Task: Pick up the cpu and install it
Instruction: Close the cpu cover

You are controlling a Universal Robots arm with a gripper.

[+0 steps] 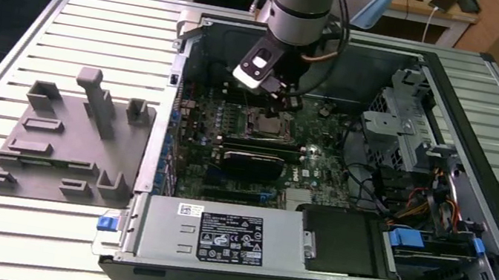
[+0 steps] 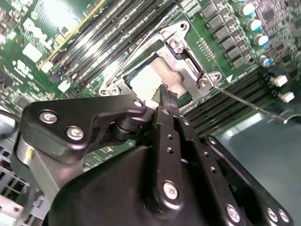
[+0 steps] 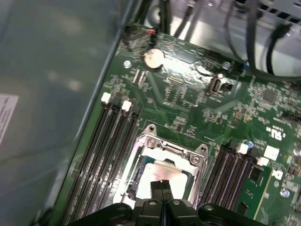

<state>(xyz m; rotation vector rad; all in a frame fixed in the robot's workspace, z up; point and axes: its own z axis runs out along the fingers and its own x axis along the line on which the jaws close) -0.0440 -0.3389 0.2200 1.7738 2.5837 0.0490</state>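
My gripper (image 3: 161, 184) is closed, tips together w/ nothing between, poised over the cpu (image 3: 171, 173), which lies flat in the open socket (image 3: 151, 141). My judgement: any push should be centred, vertical & light, else pins bend.

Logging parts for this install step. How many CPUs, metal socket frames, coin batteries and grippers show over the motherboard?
cpu: 1
metal socket frame: 1
coin battery: 1
gripper: 1
Total: 4
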